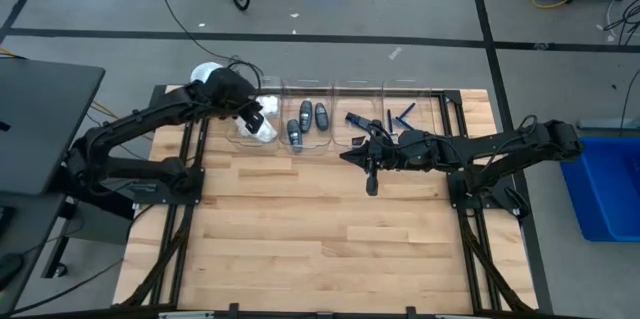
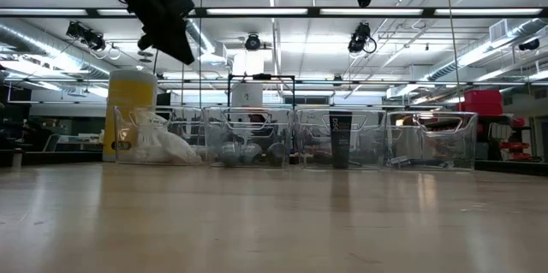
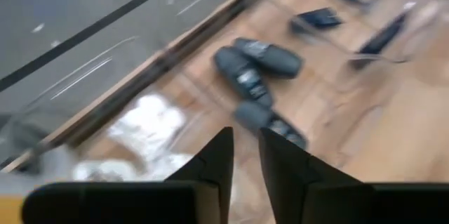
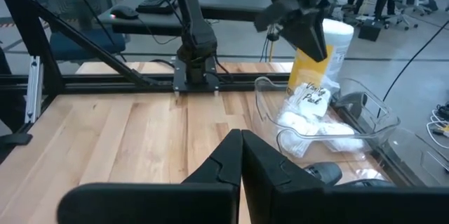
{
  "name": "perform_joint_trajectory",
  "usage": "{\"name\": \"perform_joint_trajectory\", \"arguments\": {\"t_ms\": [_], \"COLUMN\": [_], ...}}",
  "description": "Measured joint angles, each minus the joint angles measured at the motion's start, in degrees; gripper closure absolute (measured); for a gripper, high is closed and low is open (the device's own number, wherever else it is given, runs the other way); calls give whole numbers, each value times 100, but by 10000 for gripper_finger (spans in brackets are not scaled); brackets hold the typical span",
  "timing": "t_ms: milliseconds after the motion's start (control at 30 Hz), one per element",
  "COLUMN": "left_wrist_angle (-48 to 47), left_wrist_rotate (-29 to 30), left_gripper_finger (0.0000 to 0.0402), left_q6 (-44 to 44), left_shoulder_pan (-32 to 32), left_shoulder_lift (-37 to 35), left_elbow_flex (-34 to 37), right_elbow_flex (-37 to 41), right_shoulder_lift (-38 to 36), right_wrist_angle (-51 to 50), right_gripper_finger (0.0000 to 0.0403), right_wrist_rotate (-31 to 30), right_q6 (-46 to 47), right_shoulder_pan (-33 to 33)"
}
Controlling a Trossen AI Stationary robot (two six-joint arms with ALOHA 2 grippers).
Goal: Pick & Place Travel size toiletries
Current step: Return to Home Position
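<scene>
Table [image 1: 300, 249]: white packets [image 1: 264, 132] in bin [image 1: 240, 140] beneath left pincer [image 1: 254, 117]; right pincer [image 1: 372, 187] mid-table.

Four bins [image 1: 335, 85] in one row along the back edge of the desk [image 1: 320, 239].
Left to right: first bin [image 1: 270, 84] holds plastic packets [image 1: 264, 131], second [image 1: 308, 83] oval pieces [image 1: 306, 122], third [image 1: 360, 84] probably rectangular pieces [image 1: 356, 118], fourth [image 1: 412, 85] razors [image 1: 403, 114]. Tall cylinder [image 1: 205, 72] stands just left of and behind the first bin.

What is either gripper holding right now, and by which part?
Nothing. The left gripper hovers empty above the left bin; the right gripper is shut, empty, over the table.
</scene>
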State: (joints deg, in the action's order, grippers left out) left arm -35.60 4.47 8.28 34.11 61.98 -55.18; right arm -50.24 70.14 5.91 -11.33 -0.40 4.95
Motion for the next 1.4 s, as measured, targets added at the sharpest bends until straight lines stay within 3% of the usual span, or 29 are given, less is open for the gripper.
{"name": "perform_joint_trajectory", "arguments": {"t_ms": [400,767,967,1400], "left_wrist_angle": [1355,2010,2343,2348], "left_wrist_rotate": [-247,-279,-262,-220], "left_gripper_finger": [393,395,390,389], "left_q6": [248,248,125,-66], "left_shoulder_pan": [-1143,-1817,-2041,-2368], "left_shoulder_lift": [-19,-140,-142,-142], "left_elbow_flex": [0,-11,-11,-11], "right_elbow_flex": [0,110,908,3420], "right_shoulder_lift": [-1003,-2493,-3244,-4641], "right_wrist_angle": [-48,-1732,-1616,70], "right_gripper_finger": [393,394,397,399], "right_wrist_rotate": [714,742,680,848], "right_q6": [166,-250,-522,-654], "right_shoulder_pan": [2,2,2,2]}}
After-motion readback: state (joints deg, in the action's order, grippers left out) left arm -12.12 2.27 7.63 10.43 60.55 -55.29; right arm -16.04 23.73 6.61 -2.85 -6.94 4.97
